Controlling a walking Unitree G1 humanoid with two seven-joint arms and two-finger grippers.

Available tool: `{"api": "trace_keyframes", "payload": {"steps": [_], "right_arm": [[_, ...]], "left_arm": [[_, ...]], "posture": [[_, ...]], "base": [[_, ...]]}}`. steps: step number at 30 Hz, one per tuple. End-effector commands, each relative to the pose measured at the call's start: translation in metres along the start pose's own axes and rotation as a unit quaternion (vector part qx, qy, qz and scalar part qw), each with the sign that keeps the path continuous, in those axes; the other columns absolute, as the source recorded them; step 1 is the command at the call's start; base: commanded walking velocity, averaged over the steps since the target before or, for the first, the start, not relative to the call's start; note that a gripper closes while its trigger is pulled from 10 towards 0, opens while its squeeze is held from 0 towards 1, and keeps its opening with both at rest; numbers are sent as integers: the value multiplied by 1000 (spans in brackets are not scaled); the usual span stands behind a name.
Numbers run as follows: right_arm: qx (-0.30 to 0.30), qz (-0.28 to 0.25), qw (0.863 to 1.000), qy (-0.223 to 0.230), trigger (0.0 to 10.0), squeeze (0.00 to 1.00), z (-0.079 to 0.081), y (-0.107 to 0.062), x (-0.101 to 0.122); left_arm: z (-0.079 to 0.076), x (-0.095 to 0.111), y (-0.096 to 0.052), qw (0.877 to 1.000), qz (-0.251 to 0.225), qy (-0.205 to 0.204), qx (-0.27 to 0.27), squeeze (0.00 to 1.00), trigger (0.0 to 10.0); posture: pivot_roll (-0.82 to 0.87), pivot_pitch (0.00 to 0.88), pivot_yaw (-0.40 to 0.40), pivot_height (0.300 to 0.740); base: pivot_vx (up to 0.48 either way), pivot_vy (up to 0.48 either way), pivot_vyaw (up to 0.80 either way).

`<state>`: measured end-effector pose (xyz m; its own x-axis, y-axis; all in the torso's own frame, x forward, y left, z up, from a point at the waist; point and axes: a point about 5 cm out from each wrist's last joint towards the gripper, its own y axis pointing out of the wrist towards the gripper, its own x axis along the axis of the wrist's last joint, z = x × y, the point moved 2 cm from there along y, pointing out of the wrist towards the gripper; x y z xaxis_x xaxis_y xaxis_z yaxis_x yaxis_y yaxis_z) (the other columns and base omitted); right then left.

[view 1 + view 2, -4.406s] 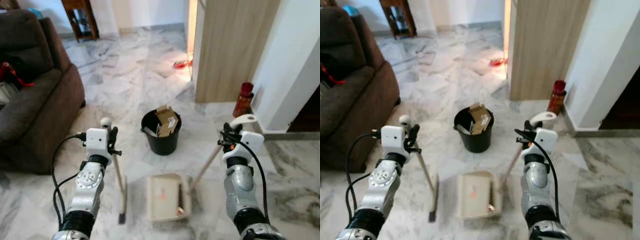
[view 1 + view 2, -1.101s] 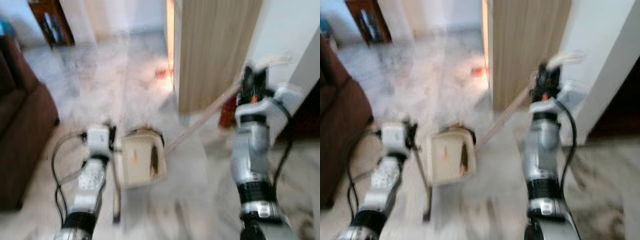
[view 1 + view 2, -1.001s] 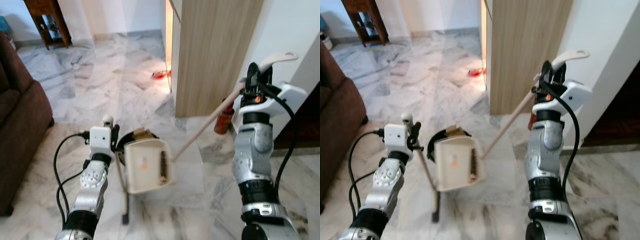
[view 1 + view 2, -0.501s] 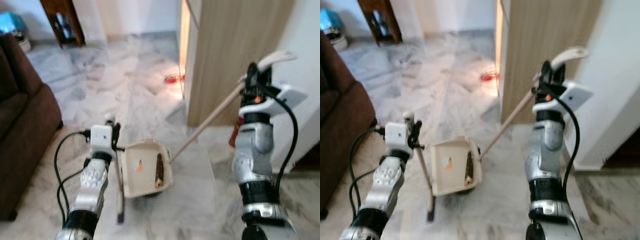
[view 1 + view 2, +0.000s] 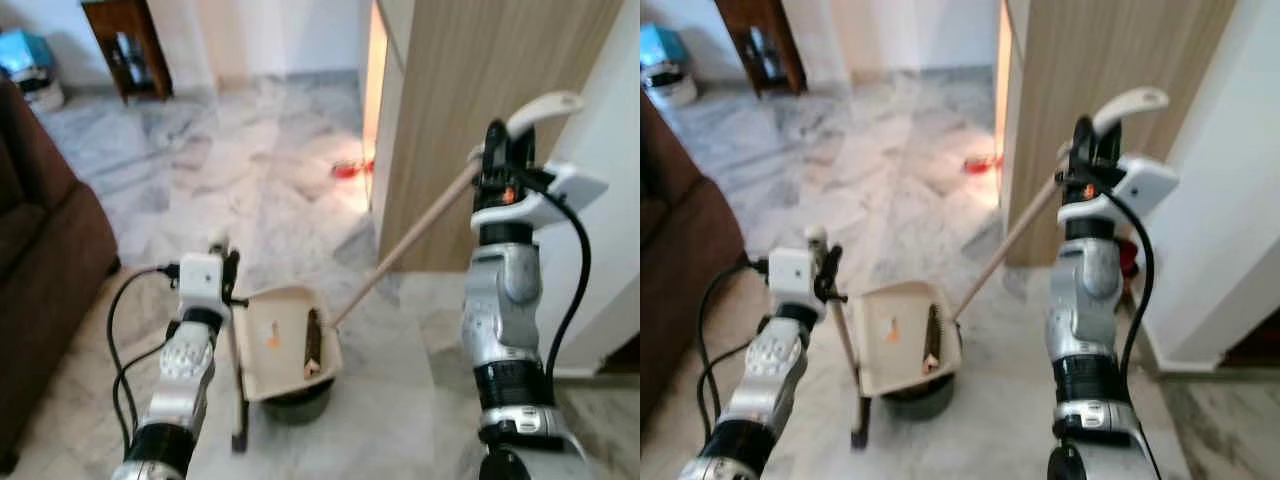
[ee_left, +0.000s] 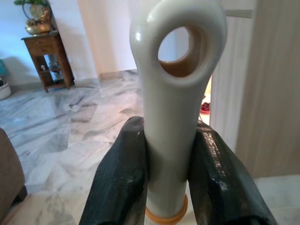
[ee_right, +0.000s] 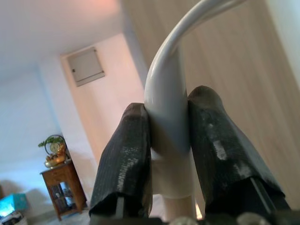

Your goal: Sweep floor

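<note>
Right tool (image 5: 1092,140) raised high beside wooden panel (image 5: 480,110), fingers (image 7: 126,154) pinching white grip of dustpan handle (image 5: 1015,235), just below its curved end. Handle slants down-left to cream dustpan (image 5: 285,340), lifted off floor & tipped, sitting over black bin (image 5: 295,405); bin rim peeks out under pan's lower edge. Dark debris strip along pan's right inner side; small orange mark on pan face, too small to read. No legible brand or writing anywhere.

Left tool (image 5: 222,275) low, left of dustpan, clamped on top of broom (image 5: 238,370): in wrist view, fingers (image 6: 124,178) press both sides of white grip w/ hanging hole, orange ring just below. Broom stick near upright, head on marble floor (image 5: 250,180), just beside bin.

Brown sofa (image 5: 40,270) at left edge. Wooden side table (image 5: 125,45) far back-left, blue item near it. Small red object (image 5: 345,168) on floor by lit gap next to panel. White wall (image 5: 1230,200) to right.
</note>
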<state>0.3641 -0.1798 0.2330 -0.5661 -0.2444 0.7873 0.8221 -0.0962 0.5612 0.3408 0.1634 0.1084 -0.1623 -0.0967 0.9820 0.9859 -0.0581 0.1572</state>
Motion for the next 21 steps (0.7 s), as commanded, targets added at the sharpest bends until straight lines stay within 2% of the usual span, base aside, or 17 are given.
{"api": "trace_keyframes", "payload": {"steps": [1, 6, 10, 15, 18, 21], "right_arm": [[23, -27, 999, 19, 10000, 0, 18, 8, 12], [45, -29, 998, 21, 10000, 0, 28, 9, 13], [76, -52, 995, 26, 10000, 0, 40, 10, 22], [115, -63, 991, -2, 10000, 0, 52, 9, 26], [155, -76, 985, -19, 10000, 0, 65, 6, 30], [171, -90, 981, -23, 10000, 0, 72, 4, 35]], "left_arm": [[8, 10, 2, 1000, -24, 2, 9, 0, 10000], [5, 9, 2, 1000, -23, -7, -2, 0, 10000], [3, 9, 1, 1000, -22, -8, -5, 0, 10000], [2, 7, 0, 1000, -19, -10, -10, 0, 10000], [1, 7, -1, 1000, -19, -11, -14, 0, 10000], [1, 8, -1, 1000, -20, -10, -15, 0, 10000]], "posture": [[69, 0, 45, 740], [69, 0, 45, 740], [68, 0, 45, 740], [62, 0, 51, 740], [63, 0, 52, 740], [63, 0, 54, 740]], "base": [[416, 0, 0], [0, 0, 0], [0, 0, 0], [0, 0, 0], [0, 0, 0], [0, 0, 0]]}}
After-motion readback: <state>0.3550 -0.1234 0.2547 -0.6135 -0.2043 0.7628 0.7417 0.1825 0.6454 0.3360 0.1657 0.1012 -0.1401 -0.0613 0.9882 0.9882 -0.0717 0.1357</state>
